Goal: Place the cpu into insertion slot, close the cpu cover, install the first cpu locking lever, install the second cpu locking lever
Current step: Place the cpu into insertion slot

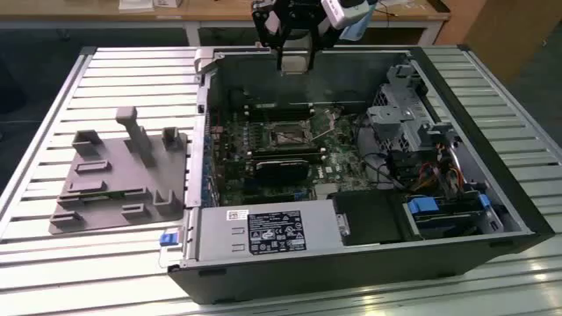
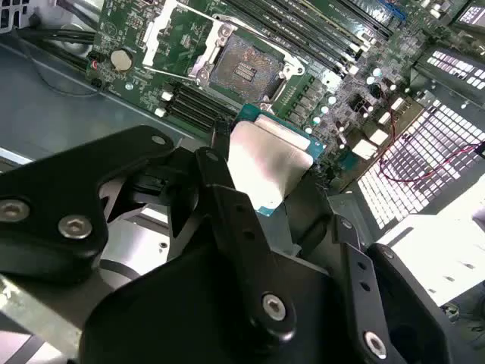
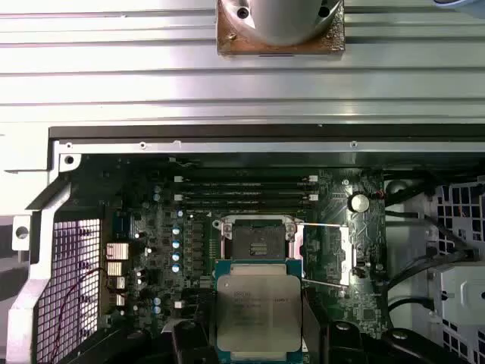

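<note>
My pincer (image 1: 294,64) hangs at the upper middle of the exterior view, above the open computer case (image 1: 351,270), clamped on the cpu (image 3: 256,312). In the first wrist view the insertion slot (image 3: 258,241) lies bare, apart from the chip. The cpu cover (image 3: 327,256) is flipped open beside it, with memory slots (image 3: 246,189) just past.

Silver cpu (image 3: 256,315) aloft, insertion slot (image 3: 258,241) bare, cpu cover (image 3: 326,254) open

Slatted metal table (image 1: 131,72), wooden desk (image 1: 52,10) behind
</note>
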`<action>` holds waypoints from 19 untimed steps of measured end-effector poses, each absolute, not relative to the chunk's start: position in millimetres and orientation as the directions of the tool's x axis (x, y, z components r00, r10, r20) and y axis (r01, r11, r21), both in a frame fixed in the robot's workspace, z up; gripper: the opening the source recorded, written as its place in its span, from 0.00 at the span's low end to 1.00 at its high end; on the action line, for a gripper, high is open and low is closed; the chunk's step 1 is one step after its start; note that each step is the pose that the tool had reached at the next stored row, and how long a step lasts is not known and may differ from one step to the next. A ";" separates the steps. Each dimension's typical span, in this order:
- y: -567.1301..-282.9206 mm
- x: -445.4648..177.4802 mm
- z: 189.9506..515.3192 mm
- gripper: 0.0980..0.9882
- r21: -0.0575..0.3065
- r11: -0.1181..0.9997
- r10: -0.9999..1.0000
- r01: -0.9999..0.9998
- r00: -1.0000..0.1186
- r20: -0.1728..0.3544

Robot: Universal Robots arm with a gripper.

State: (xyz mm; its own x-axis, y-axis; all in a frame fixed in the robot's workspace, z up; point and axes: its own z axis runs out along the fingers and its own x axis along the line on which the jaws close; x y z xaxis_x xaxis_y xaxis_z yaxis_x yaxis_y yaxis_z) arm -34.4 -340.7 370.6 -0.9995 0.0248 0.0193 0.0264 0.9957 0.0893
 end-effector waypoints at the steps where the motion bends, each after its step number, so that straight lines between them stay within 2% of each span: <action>1: -340.7 -34.4 370.6 0.49 0.089 0.996 0.025 0.026 -1.000 0.019; 19: -340.7 -34.4 361.8 0.49 0.089 0.996 0.025 0.026 -1.000 0.019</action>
State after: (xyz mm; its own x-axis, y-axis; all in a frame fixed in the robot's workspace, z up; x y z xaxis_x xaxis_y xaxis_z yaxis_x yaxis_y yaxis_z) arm -34.4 -340.7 361.8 -0.9995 0.0247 0.0193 0.0264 0.9957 0.0890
